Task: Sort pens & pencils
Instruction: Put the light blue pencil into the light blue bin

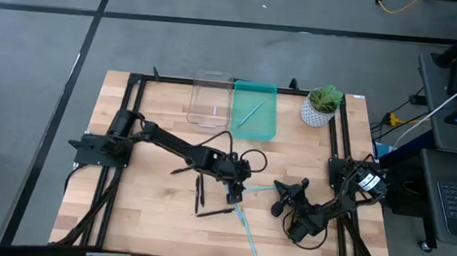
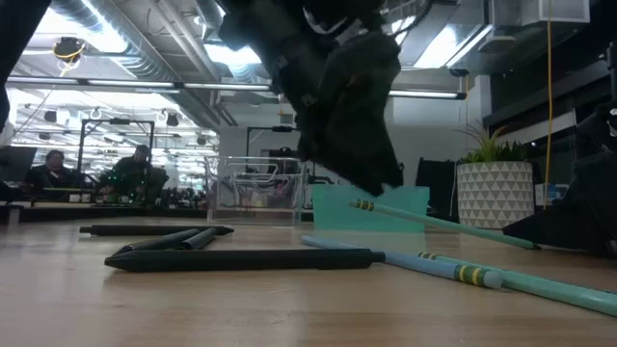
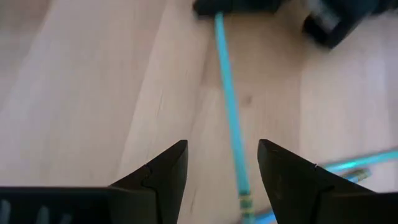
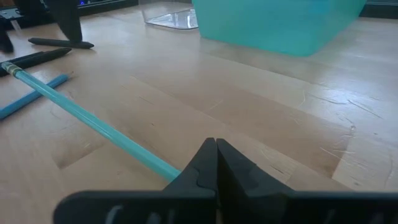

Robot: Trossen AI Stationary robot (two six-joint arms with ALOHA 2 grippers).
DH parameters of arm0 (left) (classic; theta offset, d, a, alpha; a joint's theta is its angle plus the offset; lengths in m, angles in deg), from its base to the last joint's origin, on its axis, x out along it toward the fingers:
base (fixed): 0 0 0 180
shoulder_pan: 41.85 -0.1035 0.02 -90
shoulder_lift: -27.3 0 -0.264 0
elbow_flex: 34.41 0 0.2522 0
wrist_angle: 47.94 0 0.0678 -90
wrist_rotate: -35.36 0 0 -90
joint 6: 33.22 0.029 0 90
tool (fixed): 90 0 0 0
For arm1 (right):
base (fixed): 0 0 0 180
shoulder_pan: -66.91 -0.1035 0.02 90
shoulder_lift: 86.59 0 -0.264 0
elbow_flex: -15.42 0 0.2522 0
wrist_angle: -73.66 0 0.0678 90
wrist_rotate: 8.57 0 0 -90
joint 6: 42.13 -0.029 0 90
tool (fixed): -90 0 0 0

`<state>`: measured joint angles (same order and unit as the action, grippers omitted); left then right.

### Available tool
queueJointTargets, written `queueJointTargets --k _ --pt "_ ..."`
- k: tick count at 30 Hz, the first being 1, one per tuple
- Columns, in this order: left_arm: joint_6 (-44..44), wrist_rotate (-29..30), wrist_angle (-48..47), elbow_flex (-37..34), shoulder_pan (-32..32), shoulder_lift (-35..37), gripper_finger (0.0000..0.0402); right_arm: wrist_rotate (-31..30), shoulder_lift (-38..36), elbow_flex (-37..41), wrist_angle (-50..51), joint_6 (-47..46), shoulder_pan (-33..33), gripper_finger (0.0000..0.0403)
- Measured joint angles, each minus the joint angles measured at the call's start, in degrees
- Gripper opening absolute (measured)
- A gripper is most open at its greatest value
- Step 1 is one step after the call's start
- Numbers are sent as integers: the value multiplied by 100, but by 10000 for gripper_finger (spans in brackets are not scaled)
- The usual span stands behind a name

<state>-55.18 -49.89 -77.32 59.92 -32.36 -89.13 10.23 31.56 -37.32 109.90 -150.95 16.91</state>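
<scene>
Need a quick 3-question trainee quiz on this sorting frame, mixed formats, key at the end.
1. True or false: the teal bin already holds a teal pencil.
2. Which gripper has its fingers apart over a teal pencil on the table? A) left gripper B) right gripper
3. Fill in: the clear bin sits beside the teal bin, on the side away from the ____.

Key: 1 true; 2 A; 3 potted plant.
</scene>
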Motion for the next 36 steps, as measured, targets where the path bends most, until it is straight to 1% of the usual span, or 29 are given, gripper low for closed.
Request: queueJointTargets --k 3,6,10,20,26,29,31,36 --pt "-24 -36 -34 -2 10 -87 188 -4 1 0 0 2 0 0" --pt "-181 -366 8 9 5 -133 187 -5 0 0 0 0 0 0" --pt "-255 -599 11 -5 7 -270 188 -5 0 0 2 0 2 0" --pt "-306 -489 44 0 -19 -419 187 -5 0 0 2 4 0 0" --pt "-303 -487 168 0 -25 -419 174 -5 0 0 2 7 1 0" --pt "-303 -493 212 0 -23 -419 159 -5 0 0 2 7 2 0" --pt "-301 -544 208 0 -25 -419 142 -5 0 0 2 7 1 0" --pt "-299 -568 207 0 -25 -419 79 -5 0 0 0 7 2 0"
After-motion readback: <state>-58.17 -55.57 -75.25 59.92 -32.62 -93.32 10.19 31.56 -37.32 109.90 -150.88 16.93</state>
